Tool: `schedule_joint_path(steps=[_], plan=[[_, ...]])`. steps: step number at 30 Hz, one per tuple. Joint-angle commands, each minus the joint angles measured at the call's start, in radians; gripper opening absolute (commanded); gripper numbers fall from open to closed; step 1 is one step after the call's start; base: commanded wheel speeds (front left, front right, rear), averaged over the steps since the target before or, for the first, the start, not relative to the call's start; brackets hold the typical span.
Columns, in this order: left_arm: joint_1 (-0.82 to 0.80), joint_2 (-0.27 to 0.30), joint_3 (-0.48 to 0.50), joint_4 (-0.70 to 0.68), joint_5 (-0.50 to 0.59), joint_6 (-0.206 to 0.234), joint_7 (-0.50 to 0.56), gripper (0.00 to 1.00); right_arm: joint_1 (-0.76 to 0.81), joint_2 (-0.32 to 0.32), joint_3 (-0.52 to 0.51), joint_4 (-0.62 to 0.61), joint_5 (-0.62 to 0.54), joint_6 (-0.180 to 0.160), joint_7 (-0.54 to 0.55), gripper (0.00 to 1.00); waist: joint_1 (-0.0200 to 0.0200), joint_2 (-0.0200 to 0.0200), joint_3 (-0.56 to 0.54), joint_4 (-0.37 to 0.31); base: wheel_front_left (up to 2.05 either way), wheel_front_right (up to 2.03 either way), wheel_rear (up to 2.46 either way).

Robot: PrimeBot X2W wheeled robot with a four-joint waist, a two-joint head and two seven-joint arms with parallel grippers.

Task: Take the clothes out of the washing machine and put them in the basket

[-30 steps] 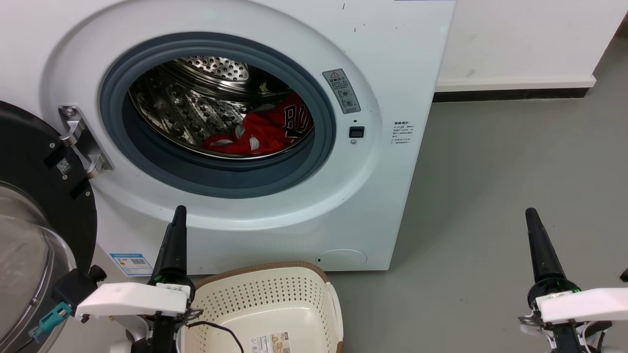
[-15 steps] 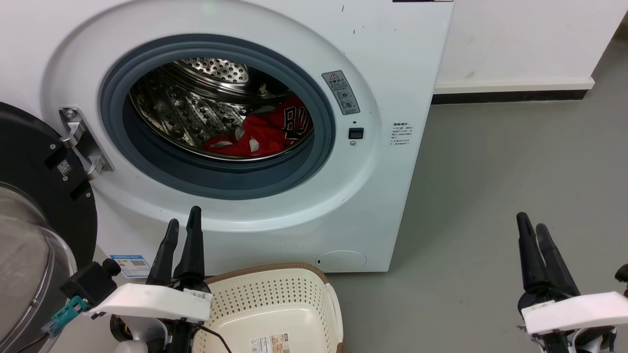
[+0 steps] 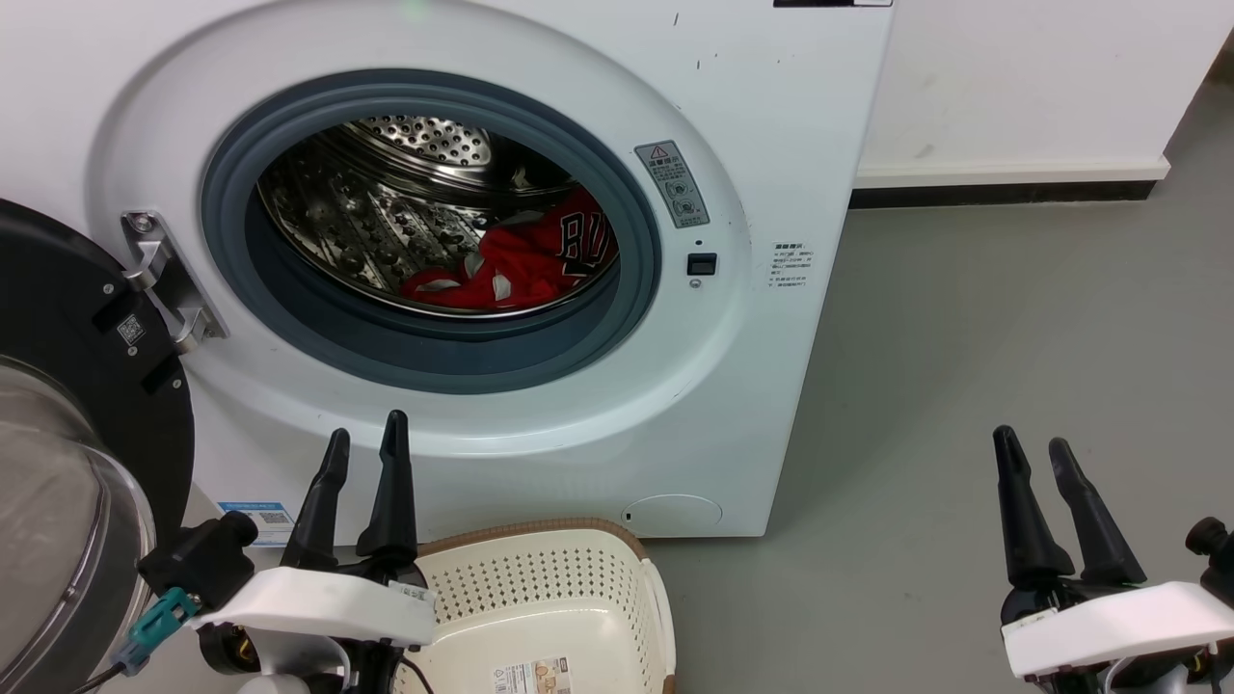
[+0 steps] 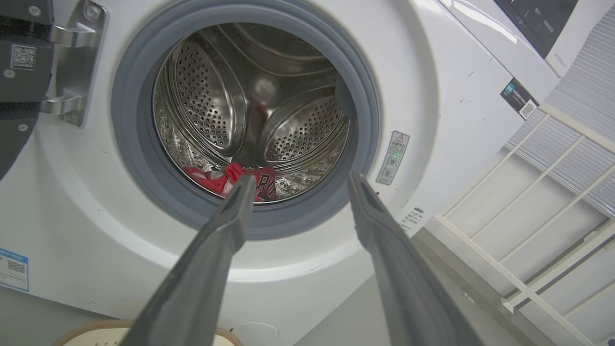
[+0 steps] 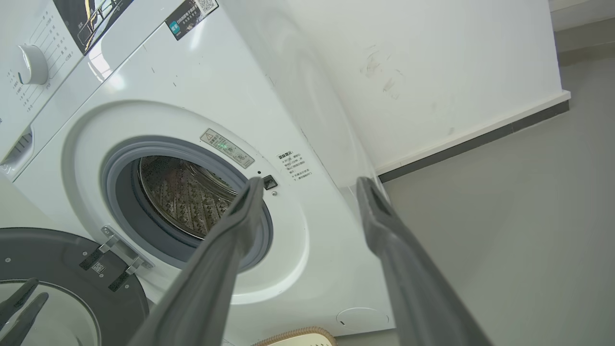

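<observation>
The white washing machine (image 3: 771, 125) stands with its door swung open. Red clothes (image 3: 525, 260) with black-and-white lettering lie low in the steel drum, toward its right side; the left wrist view catches the clothes (image 4: 211, 179) just past one finger. The cream basket (image 3: 540, 607) sits on the floor right below the machine's front. My left gripper (image 3: 366, 439) is open, beside the basket's left rim and below the door ring. My right gripper (image 3: 1033, 448) is open over bare floor to the right of the machine. Both hold nothing.
The black-framed glass door (image 3: 67, 453) hangs open at the left, close to my left arm. Grey floor (image 3: 1012, 328) stretches to the right of the machine, bounded by a white wall with a dark baseboard (image 3: 1003, 183). A white slatted rack (image 4: 552, 202) shows in the left wrist view.
Both grippers have stayed open. The left gripper has shifted slightly right toward the basket, the right one slightly left.
</observation>
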Motion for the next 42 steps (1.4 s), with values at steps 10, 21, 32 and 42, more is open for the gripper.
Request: schedule_joint_path(steps=[10,21,32,42], plan=[[0.008,0.003,-0.014,-0.013,0.124,0.012,-0.033,1.00,0.020,-0.001,0.006,-0.045,-0.137,0.000,-0.008,1.00,0.0000,0.0000,0.001,0.001,0.00,0.00,0.00],[0.013,0.003,-0.033,-0.014,0.250,0.030,-0.060,1.00,0.039,-0.001,0.004,-0.065,-0.249,0.000,-0.006,1.00,0.0000,0.0000,0.003,0.004,0.00,0.00,0.00],[0.024,0.003,-0.044,-0.013,0.339,0.037,-0.086,1.00,0.059,0.000,0.006,-0.080,-0.339,0.000,-0.004,1.00,0.0000,0.0000,-0.001,0.014,0.00,0.00,0.00],[0.026,0.003,-0.050,-0.004,0.418,0.043,-0.106,1.00,0.075,0.000,0.001,-0.106,-0.421,0.000,0.002,1.00,0.0000,0.0000,0.000,0.020,0.00,0.00,0.00]])
